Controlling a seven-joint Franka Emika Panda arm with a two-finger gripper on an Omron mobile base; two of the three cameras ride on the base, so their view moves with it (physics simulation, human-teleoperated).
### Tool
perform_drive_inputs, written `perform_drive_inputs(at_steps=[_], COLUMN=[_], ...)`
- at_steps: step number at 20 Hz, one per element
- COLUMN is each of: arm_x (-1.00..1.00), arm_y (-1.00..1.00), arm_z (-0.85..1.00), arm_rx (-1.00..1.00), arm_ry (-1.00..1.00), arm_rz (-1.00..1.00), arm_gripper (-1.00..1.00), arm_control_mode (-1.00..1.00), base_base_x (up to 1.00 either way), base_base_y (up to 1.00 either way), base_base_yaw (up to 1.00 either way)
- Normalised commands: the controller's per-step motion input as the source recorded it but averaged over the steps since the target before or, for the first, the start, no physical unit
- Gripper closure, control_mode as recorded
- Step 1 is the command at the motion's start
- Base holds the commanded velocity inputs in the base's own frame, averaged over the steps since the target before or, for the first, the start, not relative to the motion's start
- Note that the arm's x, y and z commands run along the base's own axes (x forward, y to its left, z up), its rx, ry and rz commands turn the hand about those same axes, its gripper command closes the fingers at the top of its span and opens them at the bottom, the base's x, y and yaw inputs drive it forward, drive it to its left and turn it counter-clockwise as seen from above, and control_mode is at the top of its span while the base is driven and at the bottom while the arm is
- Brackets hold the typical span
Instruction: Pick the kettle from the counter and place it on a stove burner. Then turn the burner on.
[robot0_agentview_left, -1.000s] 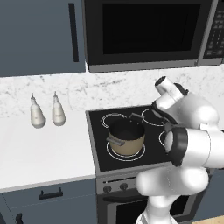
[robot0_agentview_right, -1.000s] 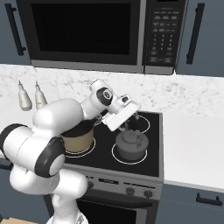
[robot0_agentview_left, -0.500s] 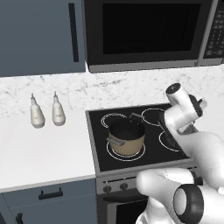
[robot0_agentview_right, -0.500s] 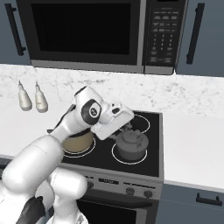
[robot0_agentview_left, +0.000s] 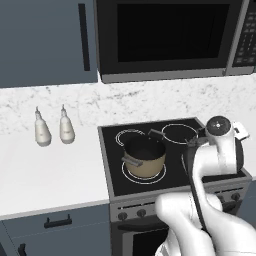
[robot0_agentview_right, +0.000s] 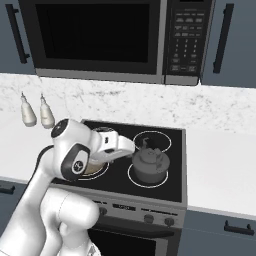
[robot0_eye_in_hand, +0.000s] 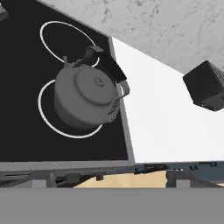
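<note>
The dark grey kettle (robot0_agentview_right: 148, 164) stands upright on the front right stove burner (robot0_agentview_right: 136, 180), a thin white circle in the black glass cooktop. In the hand view the kettle (robot0_eye_in_hand: 87, 96) sits inside that burner ring (robot0_eye_in_hand: 48, 118), with its handle tipped toward the white counter (robot0_eye_in_hand: 162, 113). My gripper (robot0_agentview_right: 129, 147) hovers just left of the kettle and holds nothing. Its fingers are not distinct, so I cannot tell if they are open or shut. In the left base view my arm covers most of the kettle (robot0_agentview_left: 242, 151).
A tan pot (robot0_agentview_left: 145, 157) sits on the front left burner. Two small bottles (robot0_agentview_left: 42, 130) (robot0_agentview_left: 66, 127) stand on the left counter. Stove knobs (robot0_agentview_right: 150, 218) line the front panel. A microwave hangs above. A dark block (robot0_eye_in_hand: 205, 85) shows at the right of the hand view.
My arm has swung round and the hand has drawn back from over the kettle toward the stove's front. The kettle stays put on its burner.
</note>
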Motion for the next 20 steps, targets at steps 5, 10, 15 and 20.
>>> perform_drive_inputs(at_steps=[5, 10, 15, 20], arm_x=[-0.46, -0.23, 0.00, 0.00], arm_y=[0.44, 0.08, 0.00, 0.00], arm_z=[0.22, 0.09, 0.00, 0.00], arm_rx=[0.37, 0.11, 0.02, 0.00], arm_ry=[-0.28, -0.20, -0.02, 0.00], arm_rz=[-0.12, -0.07, 0.00, 0.00], arm_gripper=[-1.00, -1.00, -1.00, -1.00], arm_control_mode=[-1.00, -1.00, -1.00, -1.00], base_base_x=[0.00, 0.00, 0.00, 0.00], base_base_y=[0.00, 0.00, 0.00, 0.00], base_base_yaw=[0.00, 0.00, 0.00, 0.00])
